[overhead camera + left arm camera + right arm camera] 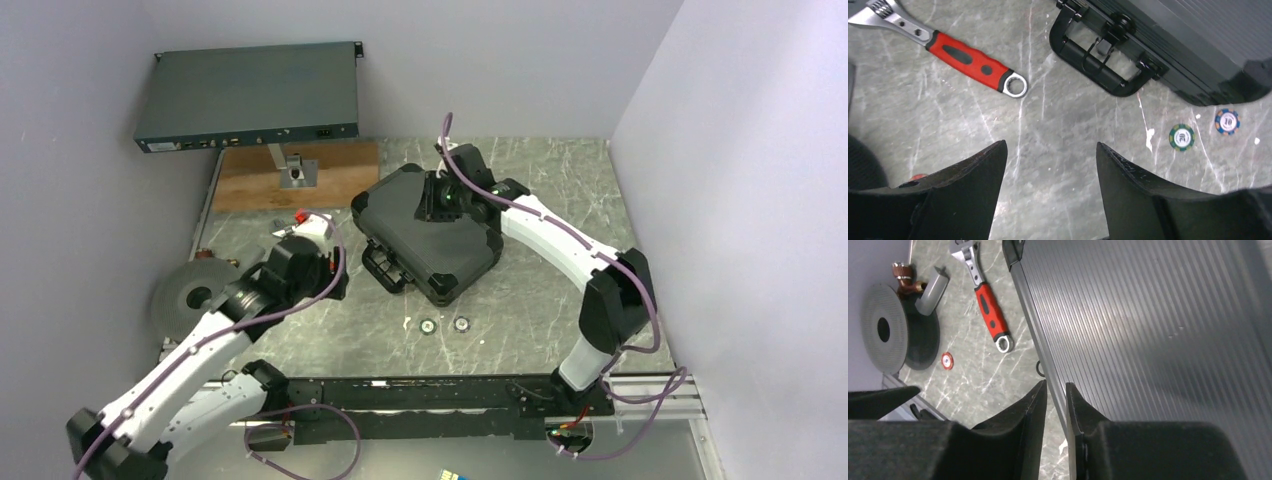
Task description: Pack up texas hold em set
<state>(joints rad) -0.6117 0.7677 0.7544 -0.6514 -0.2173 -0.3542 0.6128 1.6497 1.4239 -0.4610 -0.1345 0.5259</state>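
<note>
The black ribbed case (430, 240) lies with its lid down in the middle of the table, its handle (1098, 62) toward the left arm. Its lid fills the right part of the right wrist view (1148, 330). My right gripper (440, 200) is over the lid, jaws nearly together with nothing between them (1055, 385); the lid's left rim shows through the slit. My left gripper (1050, 150) is open and empty, well above bare table left of the case (312, 238). A green chip (1181, 137) and a blue-orange chip (1227, 121) lie near the case's front corner. A red chip (947, 360) lies near the discs.
A red-handled wrench (968, 57) lies left of the case handle. A grey disc (190, 295) and a darker disc (923, 340) sit at the table's left edge. A flat grey rack box (250, 100) and a wooden board (250, 180) are at the back left.
</note>
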